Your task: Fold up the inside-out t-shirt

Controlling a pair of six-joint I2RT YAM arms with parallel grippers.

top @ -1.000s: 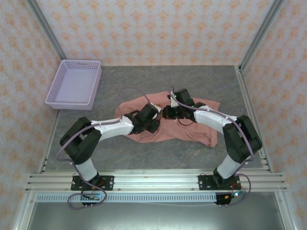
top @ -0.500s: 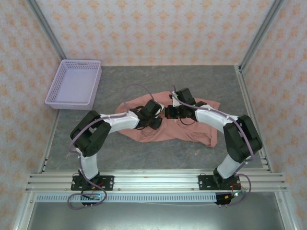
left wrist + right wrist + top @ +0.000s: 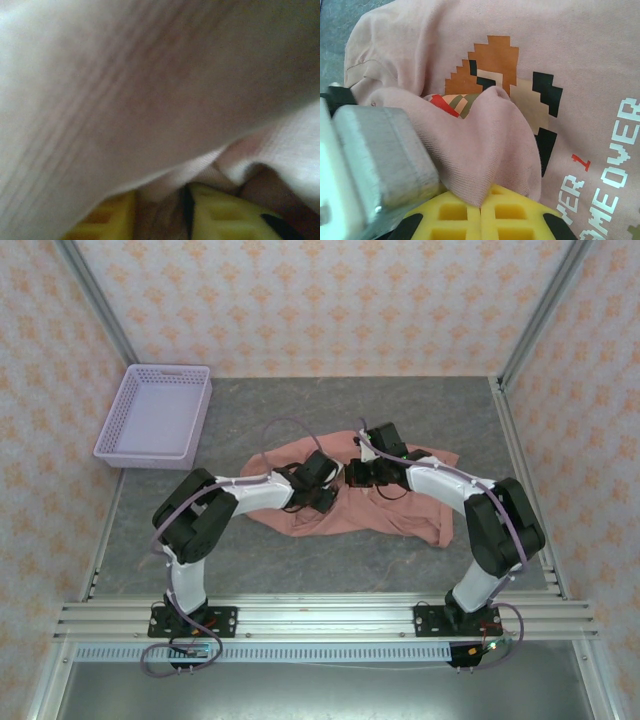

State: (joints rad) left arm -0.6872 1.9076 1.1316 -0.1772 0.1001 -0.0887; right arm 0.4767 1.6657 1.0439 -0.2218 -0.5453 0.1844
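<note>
The salmon-pink inside-out t-shirt (image 3: 385,515) lies crumpled mid-table. Its blocky orange, brown and white print (image 3: 495,65) faces up with white lettering beside it. My right gripper (image 3: 352,475) is shut on a raised peak of the shirt (image 3: 485,145), and its yellow pads (image 3: 510,212) meet on the cloth. My left gripper (image 3: 326,488) sits right against it, buried in the shirt's folds (image 3: 150,100). The left gripper's yellow pads (image 3: 225,215) stand close together with pink cloth wedged between them. A grey metal body (image 3: 375,150) crowds the right wrist view on the left.
A lilac plastic basket (image 3: 168,369) stands at the far left on the grey tabletop (image 3: 300,405). Metal frame posts and patterned walls enclose the table. Bare table lies behind and in front of the shirt.
My left arm has lowered its gripper farther into the shirt, beside the right gripper. The right gripper has stayed nearly still, holding the cloth.
</note>
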